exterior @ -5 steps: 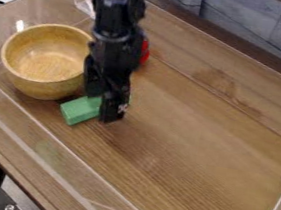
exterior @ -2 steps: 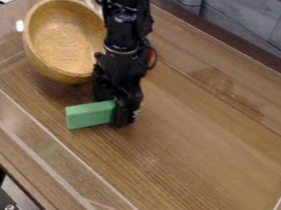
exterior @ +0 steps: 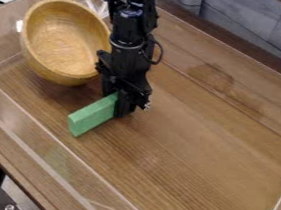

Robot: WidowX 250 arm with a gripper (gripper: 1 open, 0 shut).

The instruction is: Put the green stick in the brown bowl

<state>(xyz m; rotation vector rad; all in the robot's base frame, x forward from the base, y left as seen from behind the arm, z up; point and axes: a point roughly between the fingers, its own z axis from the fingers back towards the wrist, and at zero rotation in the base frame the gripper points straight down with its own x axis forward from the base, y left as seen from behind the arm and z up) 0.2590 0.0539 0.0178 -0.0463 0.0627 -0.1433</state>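
The claw (exterior: 124, 102), open a second earlier, had clamped shut on the far end of the green stick (exterior: 94, 117), which had slid slightly along the table (exterior: 201, 168). The brown bowl (exterior: 62, 41), now tipped, lay just beside; lifting presumably came next.

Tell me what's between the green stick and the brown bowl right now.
Only bare wooden tabletop separates the green stick from the brown bowl in the camera view.
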